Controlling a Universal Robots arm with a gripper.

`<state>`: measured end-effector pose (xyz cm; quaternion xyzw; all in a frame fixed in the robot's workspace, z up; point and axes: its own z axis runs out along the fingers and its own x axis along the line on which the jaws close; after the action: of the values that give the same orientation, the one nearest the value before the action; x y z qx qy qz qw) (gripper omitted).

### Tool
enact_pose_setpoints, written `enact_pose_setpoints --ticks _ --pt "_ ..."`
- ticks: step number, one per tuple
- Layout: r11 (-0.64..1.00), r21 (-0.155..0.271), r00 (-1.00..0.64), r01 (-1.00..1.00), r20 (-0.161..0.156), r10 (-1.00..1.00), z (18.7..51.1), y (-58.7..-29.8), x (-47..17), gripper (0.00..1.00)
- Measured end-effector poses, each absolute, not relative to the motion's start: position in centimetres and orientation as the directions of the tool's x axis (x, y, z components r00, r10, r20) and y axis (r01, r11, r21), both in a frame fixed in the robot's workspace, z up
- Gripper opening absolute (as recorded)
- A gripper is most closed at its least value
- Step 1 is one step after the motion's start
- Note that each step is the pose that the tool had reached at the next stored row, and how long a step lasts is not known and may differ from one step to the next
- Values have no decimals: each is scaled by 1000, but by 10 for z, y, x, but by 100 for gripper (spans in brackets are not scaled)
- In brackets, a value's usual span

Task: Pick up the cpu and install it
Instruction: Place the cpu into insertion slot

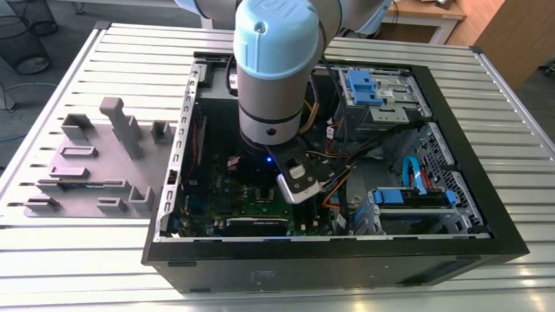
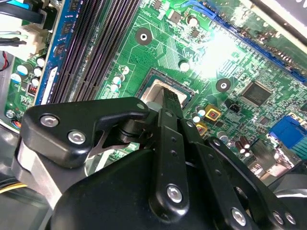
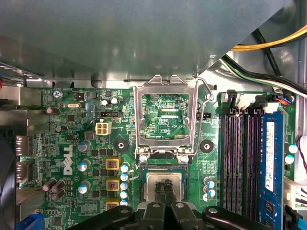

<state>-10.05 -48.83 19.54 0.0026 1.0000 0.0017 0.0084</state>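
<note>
The cpu (image 3: 152, 181), a small silver square, lies flat in the socket on the green motherboard (image 3: 72, 143). In the second wrist view the cpu (image 2: 154, 91) shows as a pale patch just past the black fingers (image 2: 169, 103). My gripper (image 3: 163, 188) stands straight over the chip's middle, its two thin fingers pressed together with the tips at the metal top. The hinged silver socket frame (image 3: 140, 120) stands swung open beside the socket. In the exterior view the arm (image 1: 273, 78) reaches down into the open computer case (image 1: 485, 214) over the motherboard (image 1: 251, 203).
Black memory slots (image 3: 240, 158) and a blue module (image 3: 271, 163) run beside the socket. Loose cables (image 3: 268, 48) hang near the case wall. Blue-clipped drive bays (image 1: 364, 88) stand in the case's right side. A grey fixture (image 1: 95, 162) sits on the table at the exterior view's left.
</note>
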Motion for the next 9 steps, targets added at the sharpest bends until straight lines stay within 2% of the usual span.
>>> enact_pose_setpoints --ticks 9 --pt "1000 3 -1000 16 -17 16 196 -488 -100 10"
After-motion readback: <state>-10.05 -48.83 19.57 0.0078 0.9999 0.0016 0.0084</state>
